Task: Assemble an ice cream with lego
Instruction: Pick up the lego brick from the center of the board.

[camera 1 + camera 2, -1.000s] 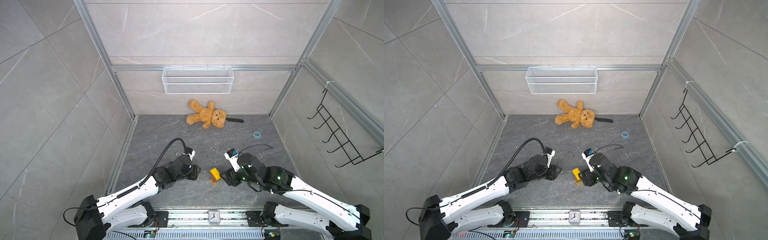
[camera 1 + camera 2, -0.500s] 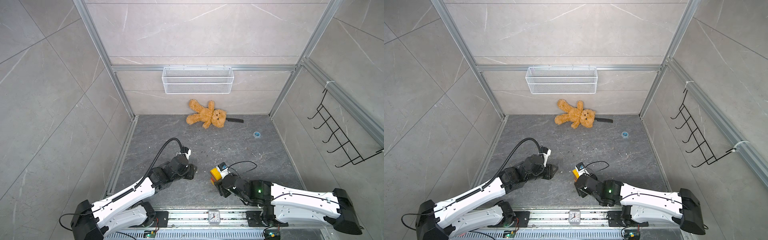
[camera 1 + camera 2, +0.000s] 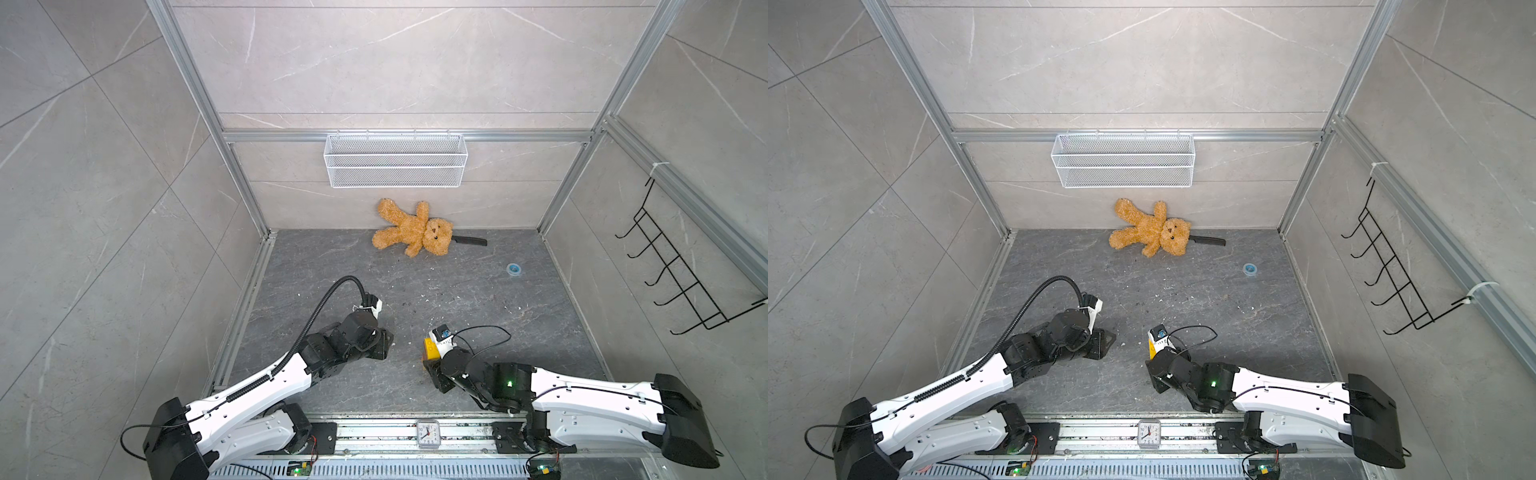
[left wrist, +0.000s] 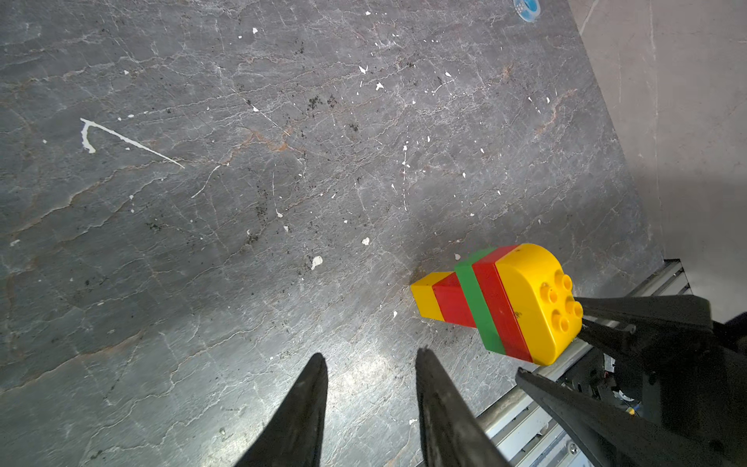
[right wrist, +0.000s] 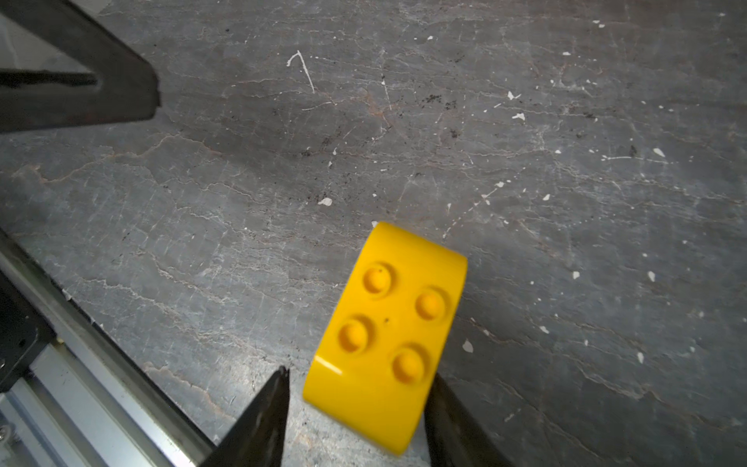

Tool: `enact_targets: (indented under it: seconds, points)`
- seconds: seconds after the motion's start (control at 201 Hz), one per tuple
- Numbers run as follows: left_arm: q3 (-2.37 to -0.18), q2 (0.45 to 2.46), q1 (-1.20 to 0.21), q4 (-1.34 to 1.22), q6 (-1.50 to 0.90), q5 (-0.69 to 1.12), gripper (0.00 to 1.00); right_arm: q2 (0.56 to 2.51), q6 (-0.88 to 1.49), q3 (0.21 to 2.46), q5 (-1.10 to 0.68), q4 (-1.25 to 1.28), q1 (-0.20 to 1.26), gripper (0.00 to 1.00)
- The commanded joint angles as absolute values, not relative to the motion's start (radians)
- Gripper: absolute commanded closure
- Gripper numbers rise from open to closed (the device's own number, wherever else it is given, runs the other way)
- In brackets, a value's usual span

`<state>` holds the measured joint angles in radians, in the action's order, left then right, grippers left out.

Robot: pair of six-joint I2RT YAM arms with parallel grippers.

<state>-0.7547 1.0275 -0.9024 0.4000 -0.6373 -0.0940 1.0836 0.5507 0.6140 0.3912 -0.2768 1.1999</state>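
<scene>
The ice cream (image 4: 501, 307) stands upright on the table (image 4: 242, 161), near the middle of the front edge. Its narrow stem is down and its rounded yellow cap (image 5: 388, 323) is up, studs showing. All the layers look seated, so the build seems finished or close to it.

Its long axis runs straight up. The right gripper (image 5: 359, 374) reaches the cap from the front-edge side, with one finger on each flat face, across the cap's narrow width. The jaws are parted: a sliver of table shows between one finger (image 5: 275, 404) and the cap, and I cannot tell whether the other touches. It is not clamped.

The left gripper (image 4: 371, 355) is slightly parted and empty over bare table, with the ice cream off toward the table's right. The right arm is plainly the nearer one. A one-sided push could tip the stack on its narrow stem.
</scene>
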Motion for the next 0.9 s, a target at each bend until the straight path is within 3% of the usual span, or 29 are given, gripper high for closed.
enact_targets:
  seconds: [0.0,0.393,0.712,0.891]
  points:
    - [-0.804,1.022,-0.896,0.417,-0.608,-0.084,0.61,1.104,0.553,0.603,0.374,-0.243,1.184,0.47]
    - [-0.798,1.002,-0.897,0.426,-0.617,-0.087,0.61,1.103,0.675,0.633,0.428,-0.356,1.177,0.6]
    - [-0.802,1.009,-0.897,0.419,-0.613,-0.084,0.61,1.149,0.726,0.661,0.465,-0.371,1.201,0.65]
    - [-0.8,0.999,-0.896,0.424,-0.612,-0.089,0.61,1.053,0.759,0.644,0.497,-0.362,1.201,0.68]
